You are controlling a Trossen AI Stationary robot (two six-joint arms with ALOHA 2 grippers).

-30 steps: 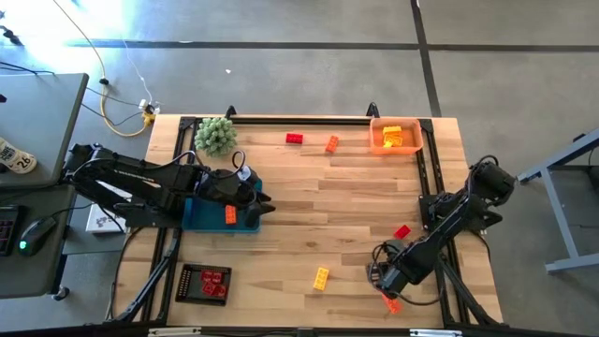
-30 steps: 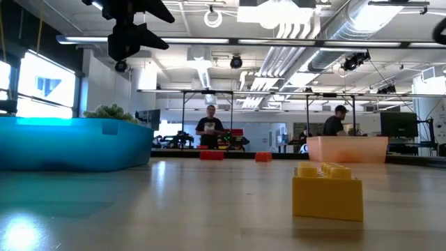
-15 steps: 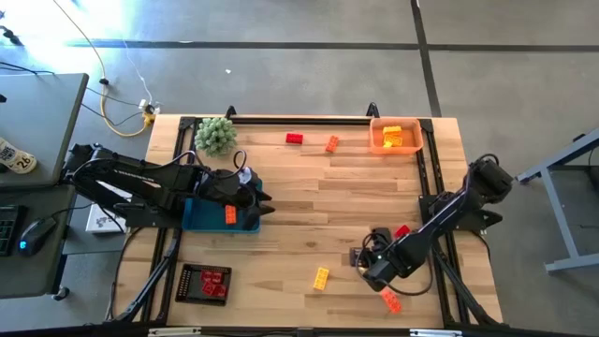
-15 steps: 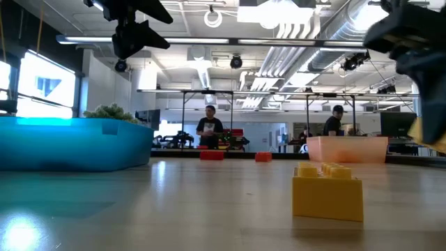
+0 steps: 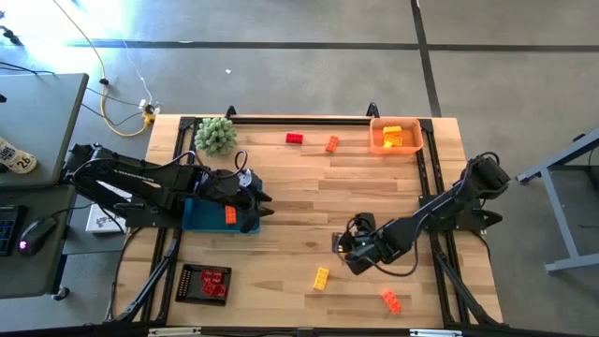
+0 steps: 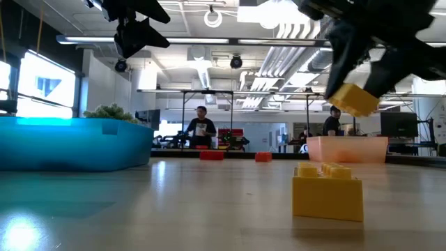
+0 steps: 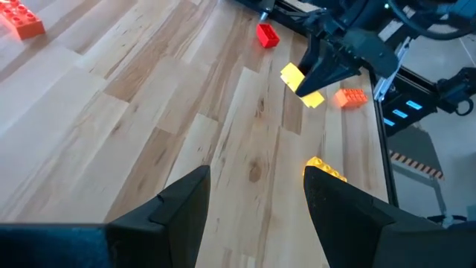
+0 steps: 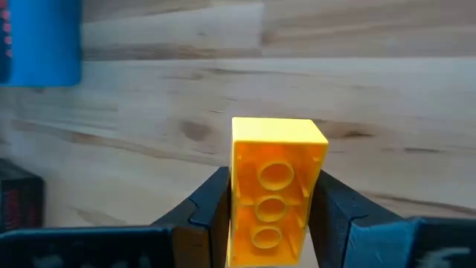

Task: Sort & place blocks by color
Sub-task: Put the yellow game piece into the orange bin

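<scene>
1. We see the big wooden table (image 5: 309, 187) with the blocks spread out on it.
2. Our right arm has swung in from the table's right edge toward the middle. Its fingers (image 8: 272, 216) are clamped on a yellow block (image 8: 276, 182), held up off the wood. We think it now needs to go to the tray for yellow.
3. Our left arm waits over the blue tray (image 5: 208, 215), its fingers (image 7: 253, 197) apart and holding nothing. One orange block (image 5: 230, 214) lies in that tray.
4. The orange tray (image 5: 378, 140) at the far corner holds yellow blocks (image 5: 395, 137).
5. The black tray (image 5: 187, 285) near the front holds red blocks (image 5: 212, 283).
6. Another yellow block (image 5: 321, 277), two orange ones (image 5: 331, 143) and two red ones (image 5: 294, 139) still lie loose on the table.
</scene>
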